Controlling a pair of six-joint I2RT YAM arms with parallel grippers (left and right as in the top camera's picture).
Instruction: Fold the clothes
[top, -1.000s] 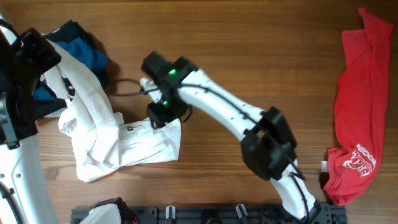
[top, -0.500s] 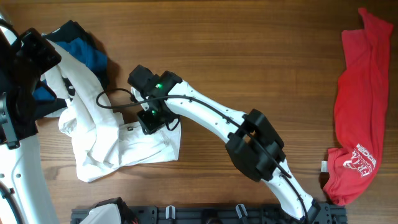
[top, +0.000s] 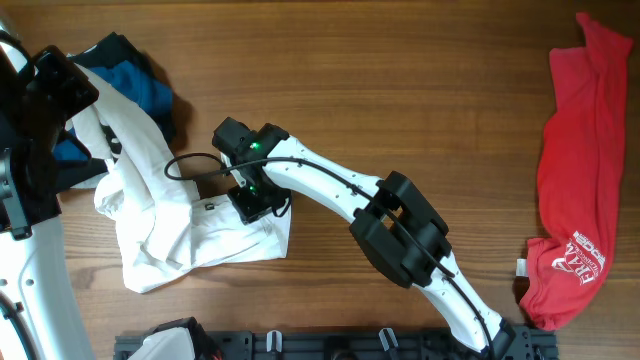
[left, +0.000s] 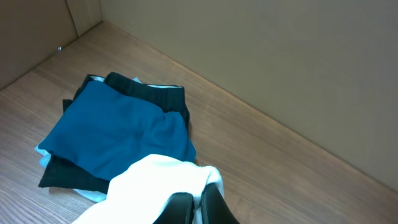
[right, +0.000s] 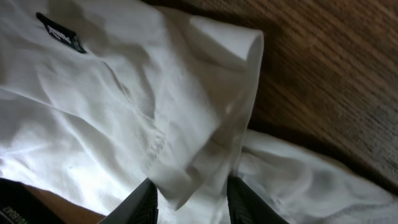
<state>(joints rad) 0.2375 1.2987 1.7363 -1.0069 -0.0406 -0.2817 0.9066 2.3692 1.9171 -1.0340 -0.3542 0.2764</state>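
The large white T-shirt (top: 190, 232) lies crumpled at the table's left, its small black tag (top: 208, 206) facing up. My left gripper (top: 88, 112) is shut on one end of it and holds that end raised; in the left wrist view the fingertips (left: 198, 208) pinch white cloth (left: 155, 180). My right gripper (top: 256, 201) is down on the shirt's right edge. Its fingers (right: 147, 200) stand apart, astride a bunched fold of the white shirt (right: 199, 168); the black tag (right: 61, 33) shows at upper left. A red T-shirt (top: 578, 170) with white lettering lies at the far right.
Folded blue (left: 121, 127) and black (left: 146, 87) garments are stacked at the back left (top: 140, 85), under my left arm. A black rack (top: 330, 346) runs along the front edge. A cable loop (top: 190, 160) hangs from the right wrist. A wall (left: 280, 56) stands behind the stack.
My right arm has swung left and down onto the white shirt's right edge, and its jaws have narrowed around a fold. The left gripper and its cloth have not moved.
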